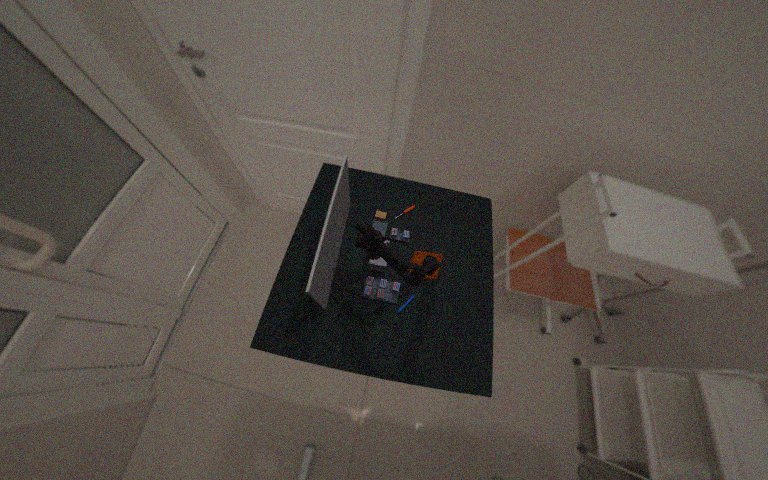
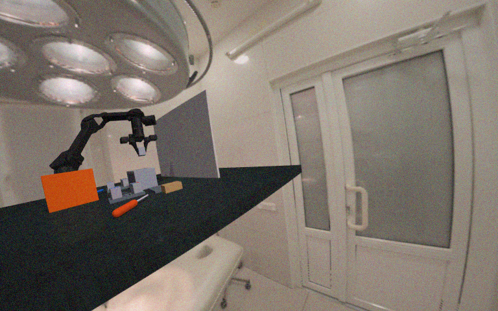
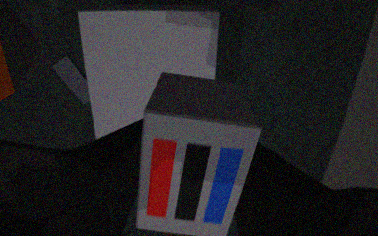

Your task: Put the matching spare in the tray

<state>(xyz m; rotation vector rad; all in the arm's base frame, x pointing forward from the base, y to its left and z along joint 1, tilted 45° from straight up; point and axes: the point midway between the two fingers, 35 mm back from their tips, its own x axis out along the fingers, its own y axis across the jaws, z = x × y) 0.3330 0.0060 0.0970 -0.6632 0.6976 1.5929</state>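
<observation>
From a distance, I hold a pale block-shaped spare (image 2: 141, 151) (image 3: 199, 172) aloft, striped red, black and blue. The pale, boxy unit (image 1: 378, 262) (image 2: 148, 177) (image 3: 130, 54) stands upright below. Seen from above, the flat gray tray (image 1: 380, 227) (image 2: 155, 189) lies at the unit's twelve o'clock; striped spares (image 1: 383, 283) sit in compartments at six.

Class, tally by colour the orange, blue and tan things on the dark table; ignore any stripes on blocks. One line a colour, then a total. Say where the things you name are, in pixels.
Orange: 2 (screwdriver (image 1: 409, 209) (image 2: 124, 208), panel (image 1: 419, 256) (image 2: 69, 190) (image 3: 5, 81))
Blue: 1 (stick (image 1: 406, 303) (image 2: 100, 190))
Tan: 1 (block (image 1: 380, 215) (image 2: 172, 187))
Total: 4
</observation>
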